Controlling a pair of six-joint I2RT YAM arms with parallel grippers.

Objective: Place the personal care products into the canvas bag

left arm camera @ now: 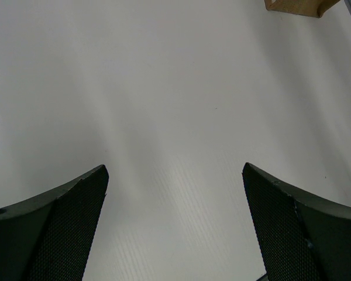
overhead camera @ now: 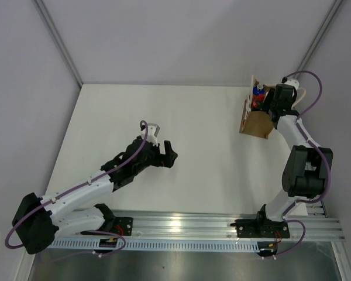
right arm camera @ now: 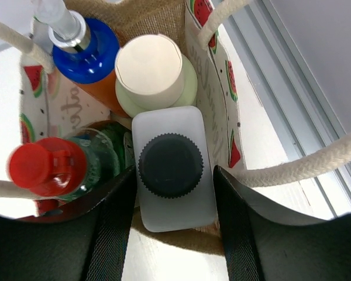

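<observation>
Four bottles [right arm camera: 149, 70] stand in the canvas bag [right arm camera: 213, 76]; packing looks done. Your right gripper [right arm camera: 174, 175] straddles the square black-capped bottle [right arm camera: 171, 165], grip unclear; your left gripper [left arm camera: 174, 168] gapes empty.

Bright, even, diffuse light fills all three views. The arms [overhead camera: 88, 187] cast only faint, soft shadows on the white worktop [overhead camera: 210, 146]; glare gleams on the metal rail [overhead camera: 181, 221]. Up close, the left pincer [left arm camera: 174, 170] has dark, shaded fingers [left arm camera: 52, 234], soft at the frame's edges.
</observation>
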